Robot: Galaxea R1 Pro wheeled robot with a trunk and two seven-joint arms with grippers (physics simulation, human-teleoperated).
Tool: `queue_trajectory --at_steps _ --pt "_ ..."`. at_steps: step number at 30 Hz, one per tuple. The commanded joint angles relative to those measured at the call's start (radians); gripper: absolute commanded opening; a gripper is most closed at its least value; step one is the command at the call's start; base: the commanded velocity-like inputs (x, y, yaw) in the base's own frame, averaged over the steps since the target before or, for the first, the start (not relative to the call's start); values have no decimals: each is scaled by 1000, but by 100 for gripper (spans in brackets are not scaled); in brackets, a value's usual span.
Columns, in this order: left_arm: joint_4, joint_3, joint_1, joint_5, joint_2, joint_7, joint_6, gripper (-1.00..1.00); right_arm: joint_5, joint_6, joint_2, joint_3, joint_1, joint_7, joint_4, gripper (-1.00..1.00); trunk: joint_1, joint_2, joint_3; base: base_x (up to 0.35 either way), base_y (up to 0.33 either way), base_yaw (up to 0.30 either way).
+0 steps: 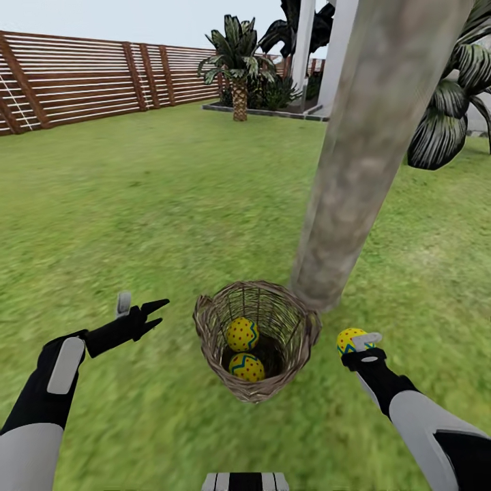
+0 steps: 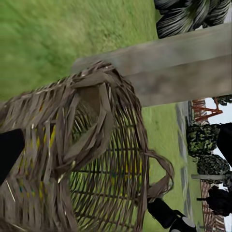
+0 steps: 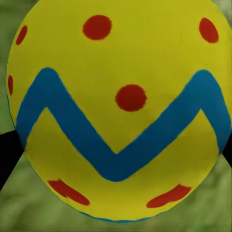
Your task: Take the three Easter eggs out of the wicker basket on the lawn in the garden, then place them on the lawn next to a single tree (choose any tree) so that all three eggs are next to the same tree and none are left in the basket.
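Right end effector (image 1: 360, 344) clamping egg (image 1: 349, 339), left end effector (image 1: 155, 311) spread, empty, basket (image 1: 257, 339) upright.

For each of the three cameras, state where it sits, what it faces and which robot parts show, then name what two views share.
Head view: on the head, looking down at the wicker basket, the tree, both arms.
Left wrist view: by the left gripper, facing the basket's side; dark jaw edge.
Right wrist view: by the right gripper, facing its held egg; dark jaw tips.
Shared: head and left wrist both see basket and tree.
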Motion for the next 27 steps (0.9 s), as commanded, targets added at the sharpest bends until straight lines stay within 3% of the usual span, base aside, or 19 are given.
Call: queue_trajectory --at_steps 1,7,10,12,17,20,27 --pt "0 2 -1 -4 0 -6 5 100 10 6 0 -4 0 0 -2 -100 0 -1 -5 0 0 0" --pt "-10 1 -1 -6 2 -6 1 100 10 5 0 -4 0 0 -2 -100 2 -2 -24 0 0 0" --pt "25 10 5 -5 46 -10 -9 100 10 -1 0 -4 1 0 -9 -100 2 -2 -24 0 0 0" --pt "59 13 7 -2 61 -16 -10 100 10 -3 0 -3 1 3 -15 -100 2 -2 -24 0 0 0" --pt "67 16 7 0 63 -23 -10 100 10 -3 0 -3 1 7 -18 -100 2 -2 -24 0 -57 62" --pt "69 19 7 -1 64 -67 -11 100 10 -4 0 -3 1 7 -18 -100 2 -2 -24 -32 -43 271" --pt "68 20 7 -3 66 -86 -12 100 10 -4 0 -3 1 5 -18 -100 2 -2 -24 -54 -297 282"
